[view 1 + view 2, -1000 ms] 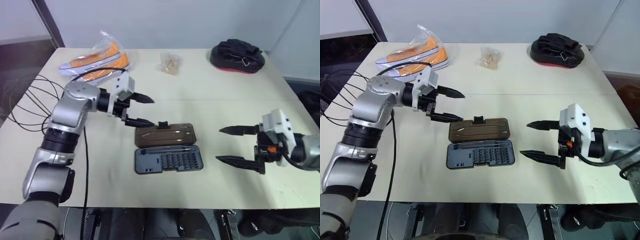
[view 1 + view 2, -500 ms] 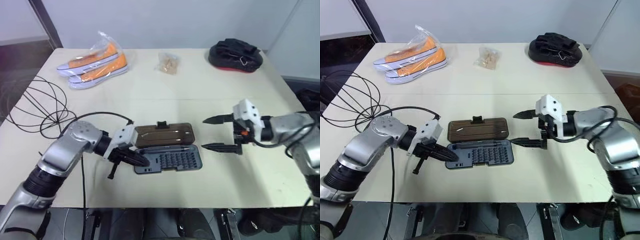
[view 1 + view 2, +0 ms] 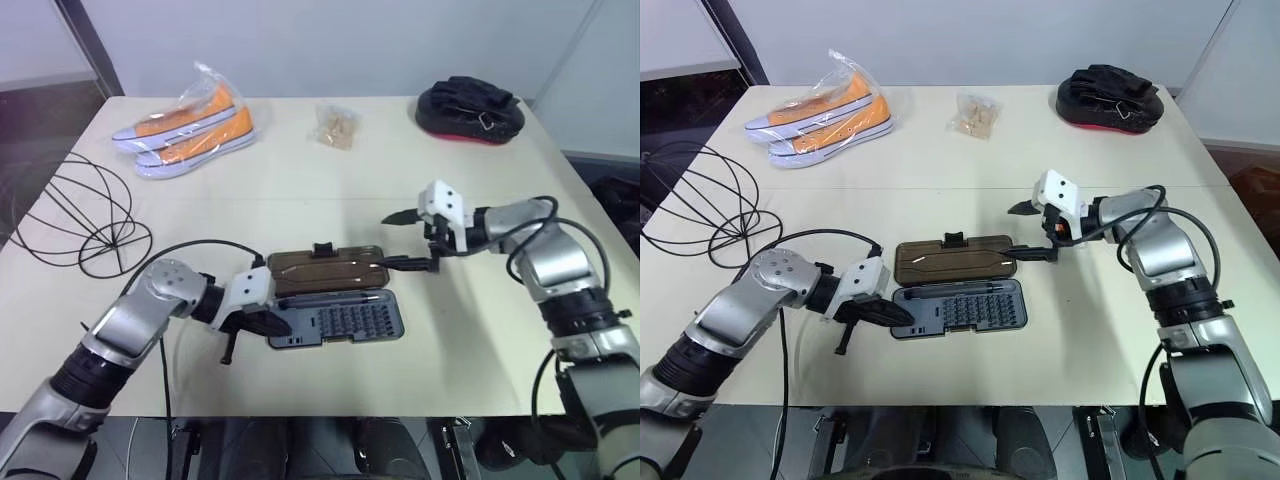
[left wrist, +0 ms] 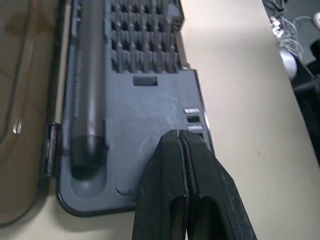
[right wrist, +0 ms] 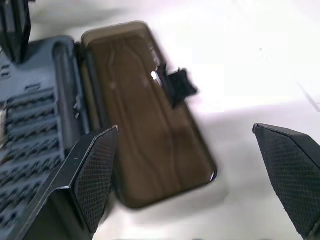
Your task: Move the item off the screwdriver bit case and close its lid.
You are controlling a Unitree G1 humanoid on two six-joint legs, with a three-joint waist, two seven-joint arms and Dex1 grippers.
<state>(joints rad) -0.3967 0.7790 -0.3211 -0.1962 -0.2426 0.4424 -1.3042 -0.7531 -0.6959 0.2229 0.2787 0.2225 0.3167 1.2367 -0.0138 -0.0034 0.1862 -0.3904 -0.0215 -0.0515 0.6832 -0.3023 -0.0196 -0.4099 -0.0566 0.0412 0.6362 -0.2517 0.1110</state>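
The item, a black wire globe [image 3: 75, 215], rests on the table at the far left, apart from the case. The screwdriver bit case lies open in the middle: its dark grey tray [image 3: 335, 322] of bits is nearer me, and its smoky-brown lid [image 3: 325, 268] lies flat behind it, latch tab pointing away. My left gripper [image 3: 275, 322] is shut and holds nothing, its tips over the tray's left end [image 4: 125, 165]. My right gripper [image 3: 392, 241] stands open at the lid's right end [image 5: 150, 135], one finger above it and one beside it.
Bagged orange sneakers [image 3: 185, 120] lie at the back left, a small clear bag [image 3: 338, 125] at the back middle, and a black-and-red pouch [image 3: 470, 105] at the back right. A black cable [image 3: 200, 245] loops from my left arm over the table.
My left gripper sank from beside the lid's left end to the tray's left end and shut. My right gripper, still open, moved in from the right to the lid's right end.
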